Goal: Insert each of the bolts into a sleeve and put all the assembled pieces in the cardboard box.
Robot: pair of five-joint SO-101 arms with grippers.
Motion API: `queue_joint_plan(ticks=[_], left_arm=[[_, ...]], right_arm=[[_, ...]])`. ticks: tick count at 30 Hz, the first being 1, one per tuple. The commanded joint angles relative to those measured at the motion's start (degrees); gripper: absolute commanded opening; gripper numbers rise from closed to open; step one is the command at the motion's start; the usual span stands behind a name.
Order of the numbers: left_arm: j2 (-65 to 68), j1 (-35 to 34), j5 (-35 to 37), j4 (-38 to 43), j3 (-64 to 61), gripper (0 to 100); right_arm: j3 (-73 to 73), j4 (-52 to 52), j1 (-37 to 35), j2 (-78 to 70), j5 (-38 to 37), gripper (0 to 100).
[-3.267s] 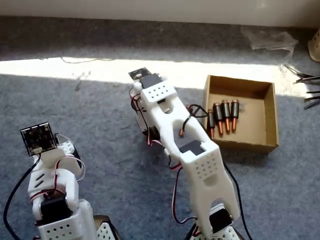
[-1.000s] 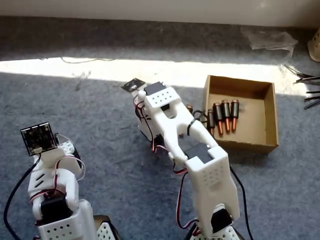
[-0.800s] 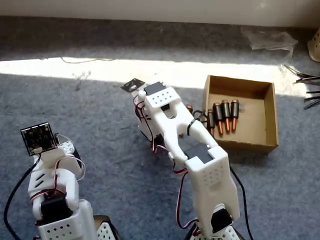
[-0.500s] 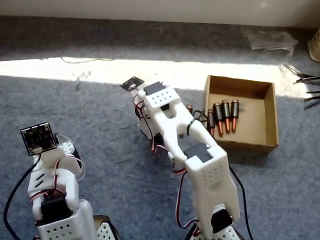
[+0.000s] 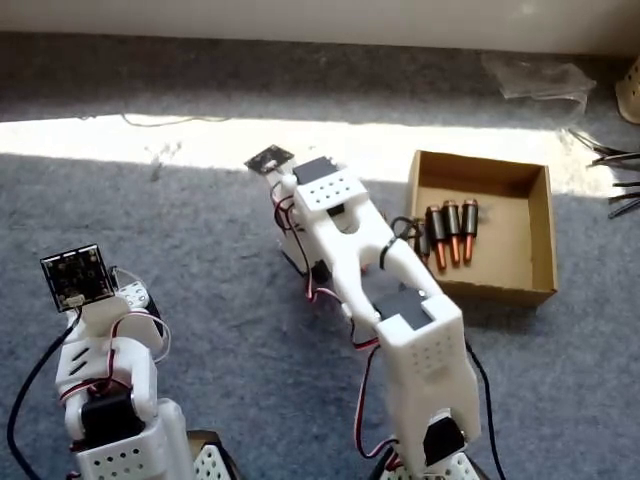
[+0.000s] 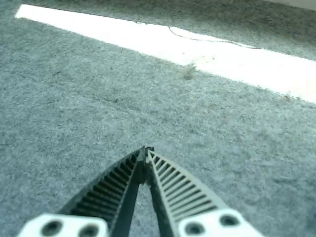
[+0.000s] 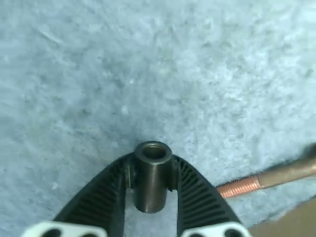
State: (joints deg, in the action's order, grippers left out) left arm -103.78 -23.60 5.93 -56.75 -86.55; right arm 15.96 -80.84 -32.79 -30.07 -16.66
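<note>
In the right wrist view my right gripper (image 7: 152, 170) is shut on a dark metal sleeve (image 7: 151, 175), held upright with its open bore facing the camera, just above the grey carpet. A copper bolt (image 7: 269, 178) lies on the carpet close beside it. From the high view the right arm (image 5: 345, 240) stretches over the carpet left of the cardboard box (image 5: 534, 263), which holds several assembled bolt-and-sleeve pieces (image 5: 446, 232) in a row. My left gripper (image 6: 145, 153) is shut with nothing in it, over bare carpet; the left arm (image 5: 100, 350) stands at the near left.
A sunlit strip (image 5: 200, 140) crosses the carpet behind the arms. A clear plastic bag (image 5: 530, 75) and dark tools (image 5: 615, 180) lie at the far right. Open carpet spreads between the two arms.
The right arm's wrist has shifted slightly away from the base and turned, with the sleeve held. The left arm has kept still.
</note>
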Motion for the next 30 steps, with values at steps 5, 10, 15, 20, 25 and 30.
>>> queue_joint_plan(ticks=[5, 10, 15, 20, 25, 30], left_arm=[[-0.6, -0.7, -0.4, 1.1, 0.1, 2], [-0.6, -0.7, -0.4, 1.1, 0.1, 2], [-0.6, -0.7, -0.4, 1.1, 0.1, 2], [-0.6, -0.7, -0.4, 1.0, 0.1, 2], [-0.6, -0.7, -0.4, 1.0, 0.1, 2], [-0.6, -0.7, -0.4, 2.5, -1.3, 2]], right_arm=[[1.2, -0.7, -1.3, 13.5, -0.4, 0.3], [1.5, -5.7, -4.7, 20.4, -0.4, 0.3], [1.1, -8.3, -7.3, 30.9, -0.3, 0.3], [0.9, -8.7, -7.2, 42.3, -0.3, 0.3], [0.9, -13.8, -7.1, 49.7, -0.3, 0.3], [0.9, -16.4, -7.0, 55.0, -0.3, 0.3]])
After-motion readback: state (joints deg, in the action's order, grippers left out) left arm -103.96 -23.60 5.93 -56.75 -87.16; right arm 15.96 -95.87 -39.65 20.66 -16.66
